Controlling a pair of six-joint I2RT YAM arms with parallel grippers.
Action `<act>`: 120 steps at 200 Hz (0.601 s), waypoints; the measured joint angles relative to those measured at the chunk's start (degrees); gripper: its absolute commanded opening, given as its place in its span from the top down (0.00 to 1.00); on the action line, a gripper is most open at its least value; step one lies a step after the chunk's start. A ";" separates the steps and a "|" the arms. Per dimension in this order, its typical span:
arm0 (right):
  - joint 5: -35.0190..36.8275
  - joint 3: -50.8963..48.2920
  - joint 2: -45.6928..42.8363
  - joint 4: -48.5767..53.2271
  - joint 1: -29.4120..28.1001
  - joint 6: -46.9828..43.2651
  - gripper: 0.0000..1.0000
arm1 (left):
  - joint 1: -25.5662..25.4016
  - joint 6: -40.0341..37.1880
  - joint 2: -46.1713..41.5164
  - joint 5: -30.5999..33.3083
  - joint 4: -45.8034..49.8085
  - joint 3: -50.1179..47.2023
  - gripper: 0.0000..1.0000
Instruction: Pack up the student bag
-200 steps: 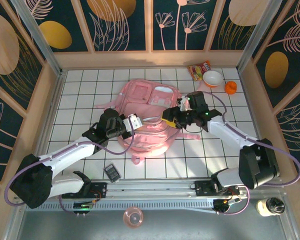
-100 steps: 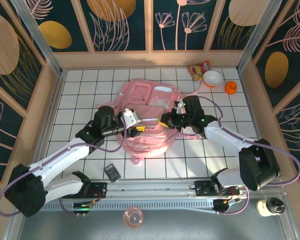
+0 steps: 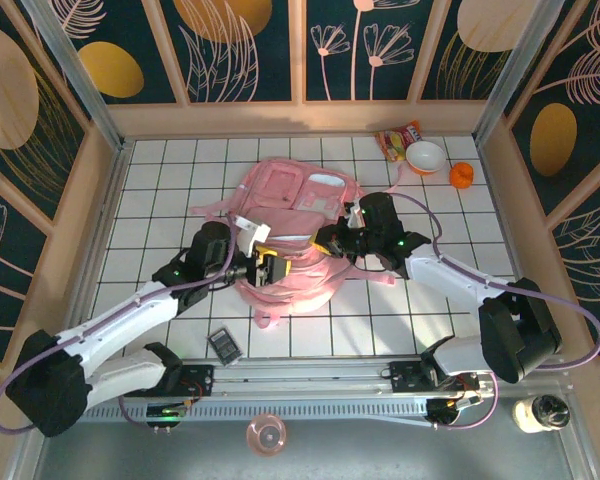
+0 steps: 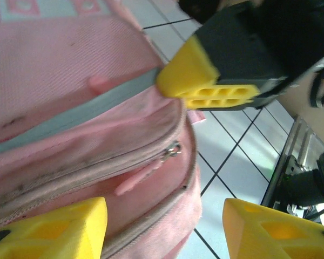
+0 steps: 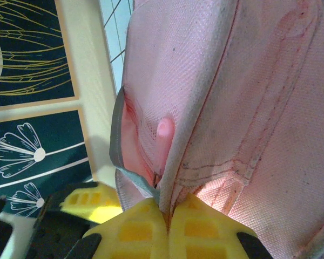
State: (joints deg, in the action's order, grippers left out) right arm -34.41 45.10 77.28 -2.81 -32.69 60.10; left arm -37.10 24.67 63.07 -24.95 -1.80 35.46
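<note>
1. Top external view: the left pincer [image 3: 264,268] hovers at the near edge of the large soft pink fabric backpack [image 3: 298,195]. It is spread wide, one finger over the zipped seam and one over bare tiles.
2. The backpack lies in the middle of the white tiled tabletop [image 3: 160,180].
3. The right pincer [image 3: 327,240] is pressed together, pinching a fold of fabric on the backpack's right side.

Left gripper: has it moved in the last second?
Yes. In the top view the left gripper has slid down the backpack toward the near edge, ending closer to the small dark device lying on the tiles.
</note>
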 measured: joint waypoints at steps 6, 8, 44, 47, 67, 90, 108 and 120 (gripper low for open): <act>0.00 0.00 0.00 -0.02 0.00 0.00 1.00 | 0.00 1.03 0.76 0.15 0.00 0.00 0.39; 0.00 0.00 0.00 -0.02 0.00 0.00 1.00 | 0.00 1.29 0.96 0.17 -0.02 0.00 0.39; 0.17 0.00 0.00 0.00 -0.35 0.00 1.00 | 0.00 3.63 5.18 0.22 -0.98 0.61 0.38; 0.24 0.00 0.02 0.00 -0.37 0.00 1.00 | 0.00 3.69 5.46 0.15 -0.98 0.79 0.38; 0.61 0.00 0.02 0.00 -0.42 0.02 1.00 | 0.00 3.63 7.02 -0.39 -0.98 1.90 0.43; 1.03 0.00 0.02 0.00 -0.44 0.02 1.00 | 0.00 2.97 8.22 -1.53 -1.03 2.99 0.49; 1.18 0.00 0.02 0.00 -0.44 0.02 1.00 | -0.22 1.42 8.76 -2.08 -0.96 3.61 0.51; 1.20 0.00 0.02 0.00 -0.48 0.02 1.00 | -0.61 0.09 8.90 -2.58 -0.94 3.91 0.53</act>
State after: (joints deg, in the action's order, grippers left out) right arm -33.21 45.10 77.30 -2.81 -33.17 60.12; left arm -37.71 24.75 71.96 -27.53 -2.74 39.38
